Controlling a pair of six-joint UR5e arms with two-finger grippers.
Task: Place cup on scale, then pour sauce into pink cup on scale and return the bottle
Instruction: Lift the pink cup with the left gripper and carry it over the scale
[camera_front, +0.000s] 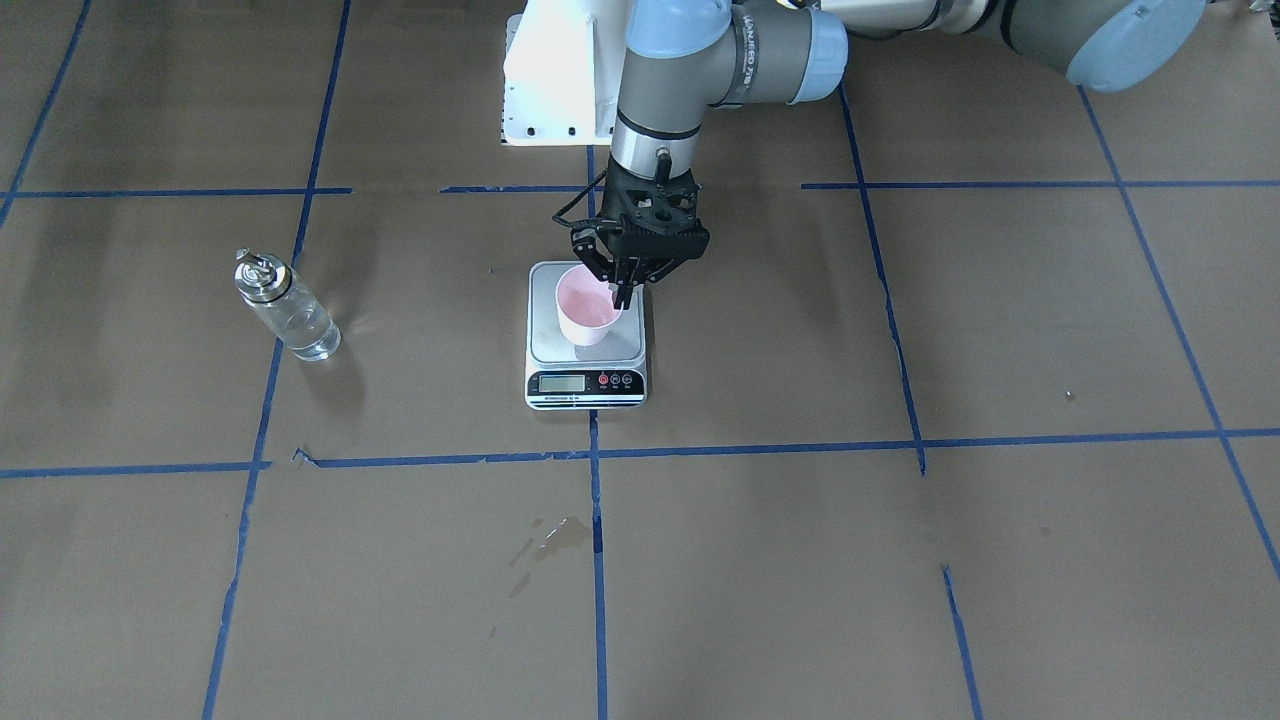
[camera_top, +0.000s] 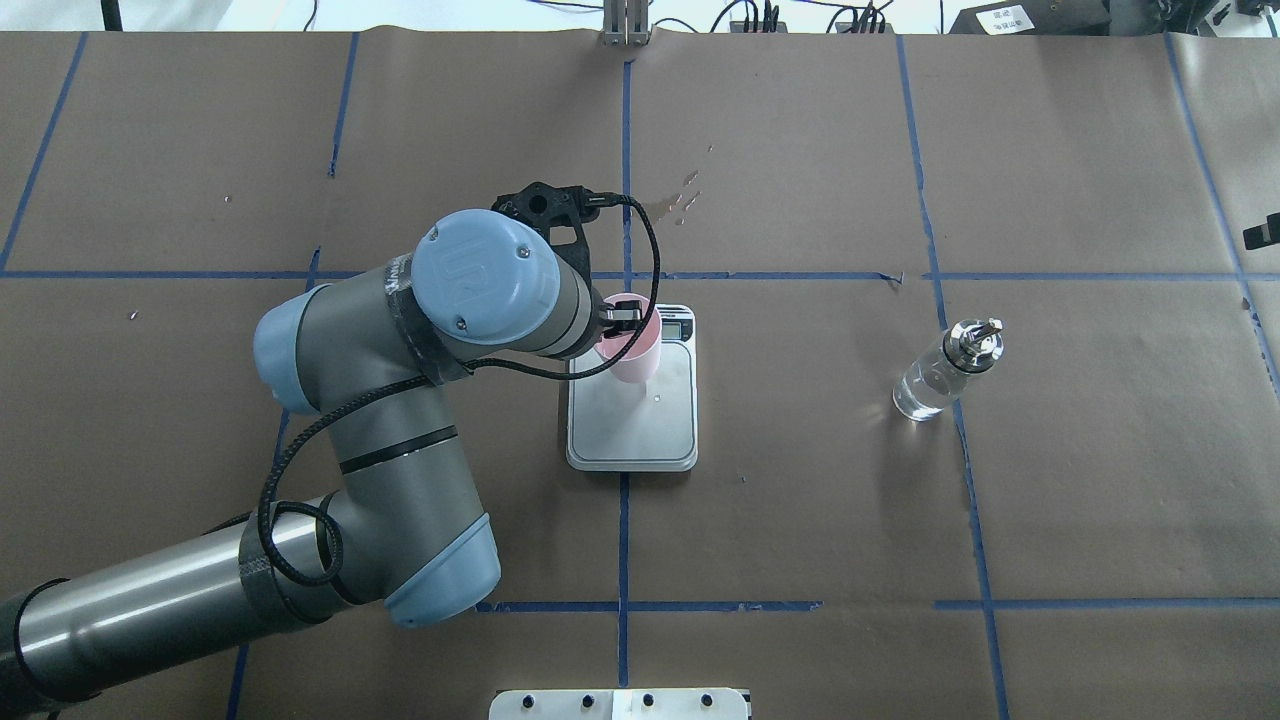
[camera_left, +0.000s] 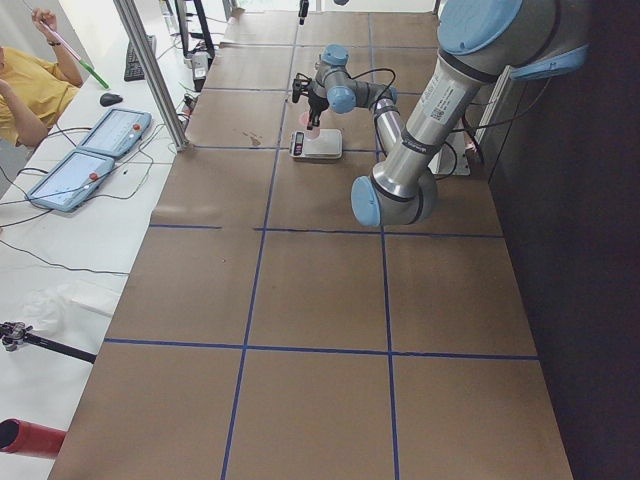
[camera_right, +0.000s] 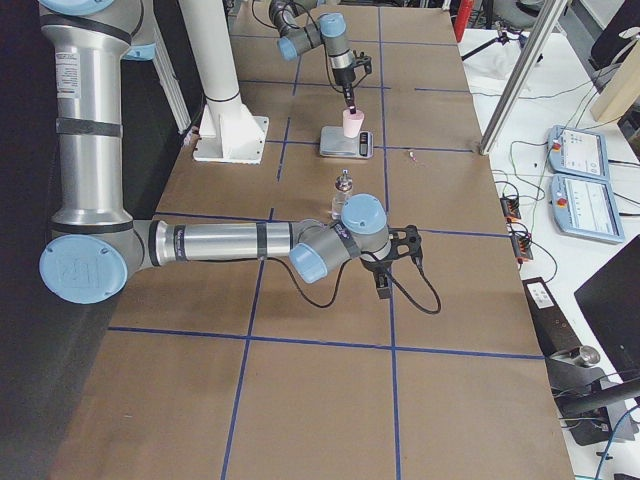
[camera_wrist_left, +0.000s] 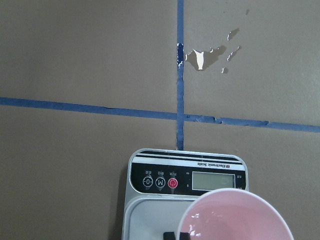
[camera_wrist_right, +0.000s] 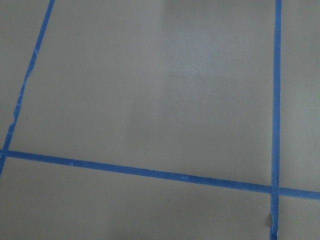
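The left tool (camera_front: 621, 293) points straight down over the middle of the table (camera_front: 900, 560), pinching the rim of the pink cup (camera_front: 586, 312) with one finger inside the wall and one outside. The cup is held upright just above the scale (camera_front: 585, 350), over the half nearer its display (camera_front: 562, 382). Well apart, toward the table's right end, the glass bottle (camera_front: 288, 308) stands upright with clear sauce (camera_front: 308, 332) in it, and beyond it the right tool (camera_right: 385, 278) hangs well above the table; I cannot tell whether that one is spread or pressed together.
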